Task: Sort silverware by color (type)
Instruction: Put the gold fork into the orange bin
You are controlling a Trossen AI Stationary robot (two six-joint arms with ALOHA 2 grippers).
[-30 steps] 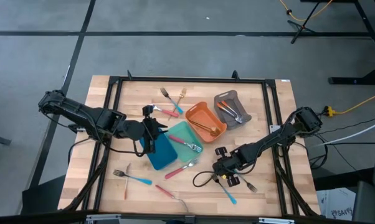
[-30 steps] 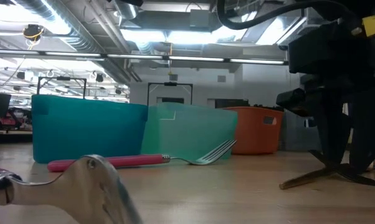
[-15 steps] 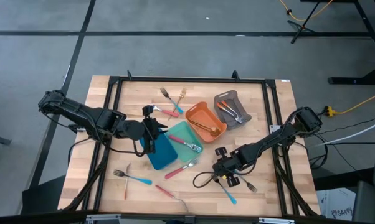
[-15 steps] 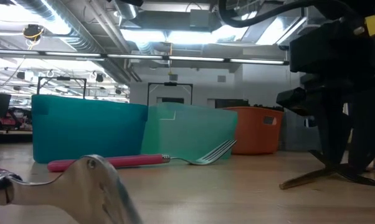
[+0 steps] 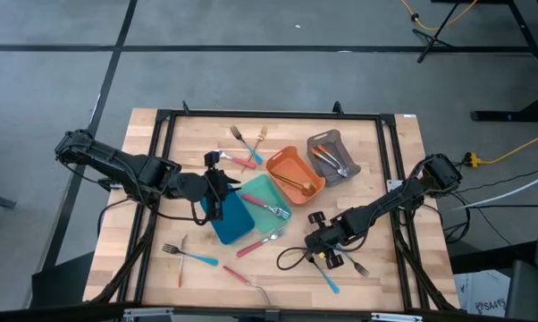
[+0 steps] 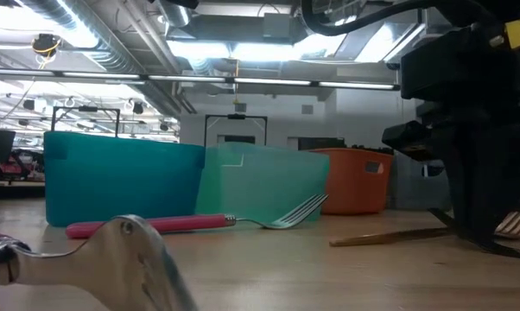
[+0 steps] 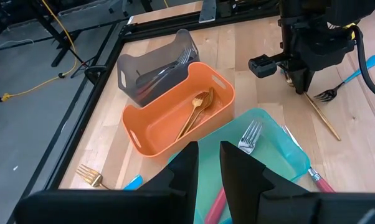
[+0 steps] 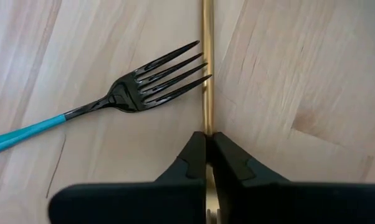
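the slim gold-handled metal utensil (image 8: 207, 74) lies flat on the wooden table (image 5: 403, 170), its long axis running straight out from the right tool (image 8: 206, 149), whose fingers are pinched on its near end. a teal-handled dark fork (image 8: 113, 102) lies just beside. the orange rectangular tray (image 5: 296, 174) holding a gold spoon (image 7: 194, 112) is nearer the left tool (image 7: 207, 158), held part-spread above the teal tray (image 7: 281, 146), gripping nothing visible.

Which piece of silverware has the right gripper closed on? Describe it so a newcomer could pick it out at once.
Start at the orange rectangular tray near the table's middle and go toward the near right side, where the right gripper is down at the wood. Shut in it is a slim gold utensil lying flat. Its neighbour, a dark-headed fork with a blue handle, is free; only the gold one is pinched.
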